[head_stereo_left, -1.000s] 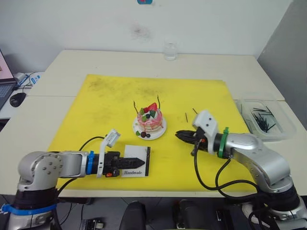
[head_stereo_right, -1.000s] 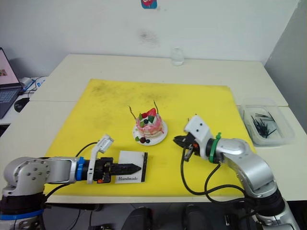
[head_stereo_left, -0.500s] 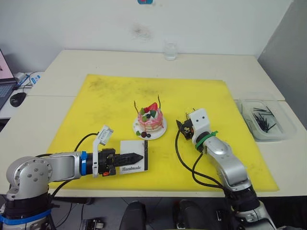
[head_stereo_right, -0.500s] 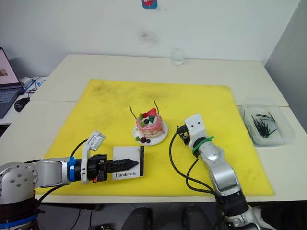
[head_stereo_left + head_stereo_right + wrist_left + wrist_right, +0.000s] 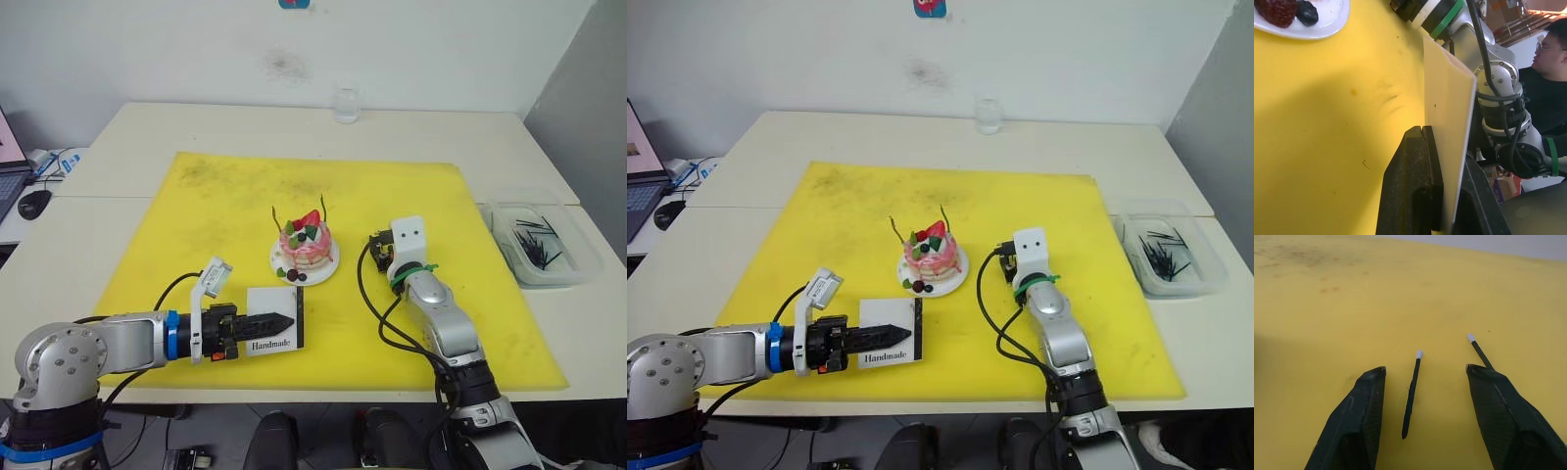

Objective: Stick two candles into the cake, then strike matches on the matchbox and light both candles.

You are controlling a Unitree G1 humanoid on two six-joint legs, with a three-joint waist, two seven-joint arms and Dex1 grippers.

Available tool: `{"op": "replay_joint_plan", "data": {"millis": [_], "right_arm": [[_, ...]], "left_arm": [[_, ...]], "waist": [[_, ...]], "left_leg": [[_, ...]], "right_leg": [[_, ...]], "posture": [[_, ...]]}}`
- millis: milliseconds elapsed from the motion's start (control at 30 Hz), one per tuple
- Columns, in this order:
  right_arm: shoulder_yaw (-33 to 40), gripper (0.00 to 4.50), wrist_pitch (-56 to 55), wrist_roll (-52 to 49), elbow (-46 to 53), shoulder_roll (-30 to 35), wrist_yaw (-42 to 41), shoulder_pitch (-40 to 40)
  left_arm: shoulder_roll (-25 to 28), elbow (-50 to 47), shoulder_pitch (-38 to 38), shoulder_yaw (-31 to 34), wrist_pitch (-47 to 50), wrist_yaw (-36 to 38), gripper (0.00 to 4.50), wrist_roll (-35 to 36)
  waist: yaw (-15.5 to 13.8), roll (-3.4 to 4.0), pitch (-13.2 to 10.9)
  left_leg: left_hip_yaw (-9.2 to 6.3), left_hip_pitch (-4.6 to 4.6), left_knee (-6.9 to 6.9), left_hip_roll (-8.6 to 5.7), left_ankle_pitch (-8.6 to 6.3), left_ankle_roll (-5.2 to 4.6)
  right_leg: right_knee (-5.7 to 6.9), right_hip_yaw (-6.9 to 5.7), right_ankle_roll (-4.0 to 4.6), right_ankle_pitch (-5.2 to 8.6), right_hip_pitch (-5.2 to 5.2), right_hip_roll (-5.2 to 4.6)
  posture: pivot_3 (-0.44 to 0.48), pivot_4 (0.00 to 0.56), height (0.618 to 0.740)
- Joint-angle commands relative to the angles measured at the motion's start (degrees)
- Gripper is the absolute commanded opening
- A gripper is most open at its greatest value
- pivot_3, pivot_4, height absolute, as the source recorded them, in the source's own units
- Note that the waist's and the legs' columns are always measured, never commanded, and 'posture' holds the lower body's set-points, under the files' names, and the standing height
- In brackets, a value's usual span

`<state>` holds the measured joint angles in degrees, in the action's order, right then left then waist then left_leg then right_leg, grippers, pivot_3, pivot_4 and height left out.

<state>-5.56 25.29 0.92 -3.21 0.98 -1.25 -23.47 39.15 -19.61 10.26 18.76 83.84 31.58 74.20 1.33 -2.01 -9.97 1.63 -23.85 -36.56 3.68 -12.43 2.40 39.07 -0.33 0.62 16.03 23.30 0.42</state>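
The pink cake (image 5: pixel 306 244) sits on its white plate (image 5: pixel 330 264) mid-mat, with two thin candles (image 5: pixel 324 207) standing in it. My left gripper (image 5: pixel 287 319) is shut on the white "Handmade" matchbox (image 5: pixel 275 331), holding it on edge just above the mat in front of the cake. Right of the cake, my right gripper (image 5: pixel 1425 369) hovers low and open over the mat. One dark match (image 5: pixel 1411 394) with a white tip lies between its fingers. A second match (image 5: pixel 1478 350) is partly hidden by one finger.
A yellow mat (image 5: pixel 216 215) covers the table's middle. A clear bin (image 5: pixel 542 245) of dark sticks stands at the right edge. A glass (image 5: pixel 346 105) is at the back, a mouse (image 5: pixel 36 203) far left. A person (image 5: pixel 1552 63) shows near my right arm's base.
My right arm swung round from pointing left to pointing away, bringing its gripper over the matches right of the cake. The left gripper rose slightly with the matchbox.
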Motion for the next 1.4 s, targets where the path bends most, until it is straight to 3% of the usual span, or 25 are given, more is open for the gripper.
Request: {"op": "replay_joint_plan", "data": {"millis": [33,167,200,433,600,767,933,1067,1267,1400], "right_arm": [[0.7,1.54,-0.7,-0.4,-1.3,-0.4,-0.3,-1.1],[1.3,0.08,-0.2,-0.4,-2.6,-1.1,0.5,-1.9],[1.5,0.03,-0.1,-0.4,-2.8,-1.3,0.6,-2.1],[2.4,0.03,0.6,-1.6,0.0,-2.1,-0.4,-1.5],[1.9,0.03,5.4,-3.7,11.0,-0.2,-4.3,1.5],[1.4,0.03,14.5,-6.9,25.8,4.9,-9.5,7.0],[-0.6,0.03,20.1,-11.4,38.4,14.4,-17.9,15.6],[-1.8,0.03,16.1,-11.9,38.7,18.2,-21.7,19.8],[-1.7,0.03,10.4,-11.7,33.4,16.5,-21.4,21.5],[-2.3,0.98,7.1,-10.6,30.5,16.5,-21.4,22.1]], "left_arm": [[0.6,-1.3,-0.2,-0.3,-1.1,-0.2,0.0,1.8],[0.9,-1.3,-0.3,-0.8,-1.5,-0.3,0.0,2.0],[1.0,-1.2,-0.3,-0.9,-1.6,-0.4,0.0,2.0],[1.5,-1.5,-1.2,-1.2,-2.3,-0.5,0.0,2.4],[1.5,-1.7,-1.1,-1.7,-3.0,-1.0,0.0,3.5],[1.1,-1.5,0.1,-3.0,-3.4,-1.4,0.0,4.5],[1.8,-1.4,1.6,-5.2,-3.7,-0.3,0.0,4.5],[2.0,-1.0,2.7,-6.6,-3.9,0.0,0.0,4.3],[2.6,0.0,4.1,-7.8,-3.8,0.5,0.0,4.1],[3.1,-0.2,3.5,-7.8,-4.2,0.6,0.0,3.9]], "waist": [[0.0,0.0,0.0],[0.1,-0.01,0.0],[0.1,-0.01,0.0],[0.2,0.0,0.0],[0.1,0.01,0.0],[0.1,0.01,0.0],[0.0,0.0,0.0],[0.2,0.0,0.0],[0.3,0.0,0.0],[0.3,-0.01,0.0]], "left_leg": [[0.0,0.01,0.0,0.0,0.0,0.0],[0.0,0.03,-0.02,0.0,0.0,0.0],[-0.01,0.03,-0.02,0.0,0.0,0.0],[0.0,0.03,-0.02,0.01,0.0,0.0],[-0.01,-0.01,0.0,0.03,0.0,0.0],[0.01,-0.01,0.07,0.04,0.0,0.0],[0.0,0.0,0.1,0.01,0.0,0.0],[0.01,0.06,0.1,-0.03,0.0,0.0],[-0.06,0.07,0.1,-0.02,0.0,0.0],[0.02,0.02,0.1,-0.03,0.0,0.0]], "right_leg": [[0.0,0.01,-0.01,0.0,-0.01,0.0],[0.02,0.0,-0.01,-0.01,-0.02,0.0],[0.02,0.0,-0.01,-0.01,-0.02,0.0],[0.03,0.01,-0.01,-0.02,-0.02,0.0],[0.0,0.0,-0.01,-0.01,-0.01,-0.01],[-0.03,0.01,-0.03,0.0,0.0,-0.05],[-0.05,-0.01,-0.03,0.01,0.0,-0.05],[-0.03,-0.02,-0.02,0.01,0.0,-0.01],[-0.01,-0.05,-0.02,0.01,0.0,0.09],[-0.08,0.02,-0.02,0.02,0.0,0.08]], "posture": [[0.0,0.15,0.74],[0.0,0.15,0.74],[0.0,0.15,0.74],[0.0,0.15,0.74],[0.0,0.15,0.74],[0.0,0.15,0.74],[0.0,0.15,0.74],[0.0,0.15,0.74],[0.0,0.15,0.74],[0.0,0.15,0.74]]}}
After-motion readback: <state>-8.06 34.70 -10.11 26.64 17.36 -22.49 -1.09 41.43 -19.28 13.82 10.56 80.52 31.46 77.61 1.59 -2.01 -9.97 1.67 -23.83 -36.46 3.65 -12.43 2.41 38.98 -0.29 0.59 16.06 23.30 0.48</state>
